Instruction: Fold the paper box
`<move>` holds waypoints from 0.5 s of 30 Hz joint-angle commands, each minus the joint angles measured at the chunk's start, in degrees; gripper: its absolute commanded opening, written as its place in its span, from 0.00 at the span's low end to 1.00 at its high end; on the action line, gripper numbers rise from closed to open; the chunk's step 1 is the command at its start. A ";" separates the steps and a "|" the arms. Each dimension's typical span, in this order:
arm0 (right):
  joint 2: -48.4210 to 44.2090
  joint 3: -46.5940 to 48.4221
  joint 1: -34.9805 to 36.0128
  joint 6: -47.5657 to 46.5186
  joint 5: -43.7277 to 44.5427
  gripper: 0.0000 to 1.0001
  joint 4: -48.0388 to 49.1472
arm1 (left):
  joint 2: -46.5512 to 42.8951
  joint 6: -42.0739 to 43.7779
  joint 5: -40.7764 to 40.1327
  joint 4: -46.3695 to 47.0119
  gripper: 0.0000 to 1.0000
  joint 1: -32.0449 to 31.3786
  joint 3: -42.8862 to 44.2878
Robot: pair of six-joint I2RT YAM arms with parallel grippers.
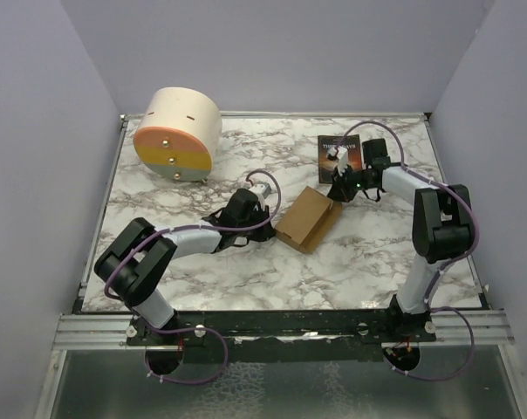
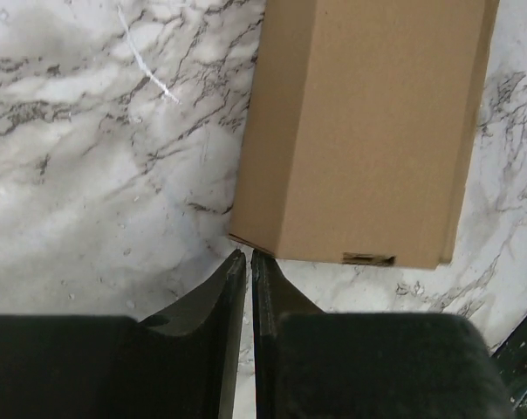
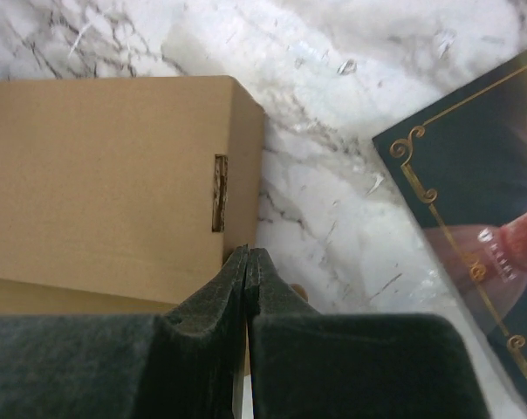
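Marbled bench [image 1: 377, 253] is occupied by the paper box [image 1: 309, 218], at whose edges the left claw [image 2: 248, 255] and right claw [image 3: 248, 251] are closed.

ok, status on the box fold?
Left gripper shut, tips at a corner of the paper box. Right gripper shut at its opposite side. Box looks only partly folded, on table. Book apart, nothing blocking.

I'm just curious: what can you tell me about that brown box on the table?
The paper box is plain brown cardboard, partly folded into a raised, rectangular shape, one side still open, with small slots near its edges. It lies askew on the marble table, between the left claw and right claw, both shut at its corners; whether they touch it is unclear.
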 commanded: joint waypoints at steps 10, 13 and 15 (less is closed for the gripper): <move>-14.10 -13.97 -0.09 -10.99 -3.43 0.01 -7.70 | 4.78 6.61 -2.78 -4.81 0.16 2.39 10.27; -16.36 -15.66 -0.09 -13.83 -5.73 0.01 -10.63 | 6.91 8.93 -2.10 -5.90 0.16 2.79 13.29; -17.71 -16.61 -0.09 -15.35 -7.22 0.02 -11.99 | 8.32 10.72 -1.74 -6.72 0.17 2.98 15.49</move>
